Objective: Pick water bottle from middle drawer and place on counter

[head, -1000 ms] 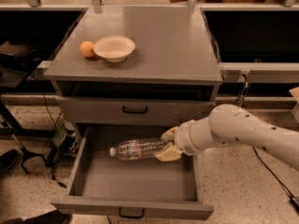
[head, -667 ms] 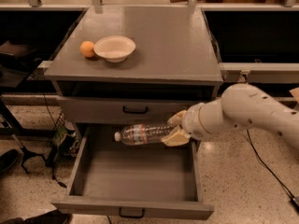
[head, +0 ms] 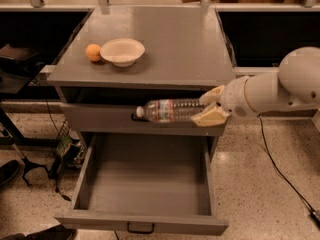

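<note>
The water bottle (head: pixel 172 110) is clear with a white cap at its left end and lies level in the air in front of the upper drawer front. My gripper (head: pixel 209 108) is shut on the bottle's right end, its cream fingers (head: pixel 210 118) above and below it, with the white arm reaching in from the right. The middle drawer (head: pixel 145 171) is pulled out below, its gray floor bare and a black handle on its front. The counter (head: pixel 170 46) is the gray top just above and behind the bottle.
A white bowl (head: pixel 122 51) and an orange (head: pixel 93 52) sit on the counter's left part. Speckled floor surrounds the cabinet. A black cable (head: pixel 280 169) runs across the floor at right. Dark stands and cables are at left.
My gripper has lifted the bottle up out of the drawer, from just above its floor to the level of the upper drawer front. The drawer is now empty.
</note>
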Robot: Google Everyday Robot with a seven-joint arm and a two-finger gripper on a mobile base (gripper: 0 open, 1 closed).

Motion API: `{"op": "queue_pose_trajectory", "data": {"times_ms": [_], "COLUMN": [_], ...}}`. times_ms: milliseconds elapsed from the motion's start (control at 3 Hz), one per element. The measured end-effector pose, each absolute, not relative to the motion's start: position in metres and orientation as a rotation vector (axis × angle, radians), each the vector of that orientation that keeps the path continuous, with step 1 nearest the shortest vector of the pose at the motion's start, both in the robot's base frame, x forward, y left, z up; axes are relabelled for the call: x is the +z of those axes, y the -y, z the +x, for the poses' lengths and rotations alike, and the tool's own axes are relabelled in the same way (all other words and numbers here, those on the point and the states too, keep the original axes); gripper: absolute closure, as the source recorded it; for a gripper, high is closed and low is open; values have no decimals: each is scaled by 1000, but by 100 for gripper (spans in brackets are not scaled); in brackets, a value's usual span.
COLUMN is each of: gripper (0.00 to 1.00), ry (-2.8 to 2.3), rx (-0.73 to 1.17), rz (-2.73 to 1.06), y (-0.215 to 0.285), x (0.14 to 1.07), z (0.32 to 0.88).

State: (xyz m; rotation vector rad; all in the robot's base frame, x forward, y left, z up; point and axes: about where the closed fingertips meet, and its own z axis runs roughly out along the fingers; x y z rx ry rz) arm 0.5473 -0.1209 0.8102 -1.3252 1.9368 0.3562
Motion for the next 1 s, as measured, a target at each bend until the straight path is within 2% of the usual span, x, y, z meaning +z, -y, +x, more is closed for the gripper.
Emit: {"op": "queue_pose_trajectory", "data": {"times_ms": [333,1000], "gripper": [100,100], "ry": [-1926,-1885], "rx": [374,472], "rz": [-1262,-1058], "y": [145,160], "x": [845,900], "z": [558,605]}}
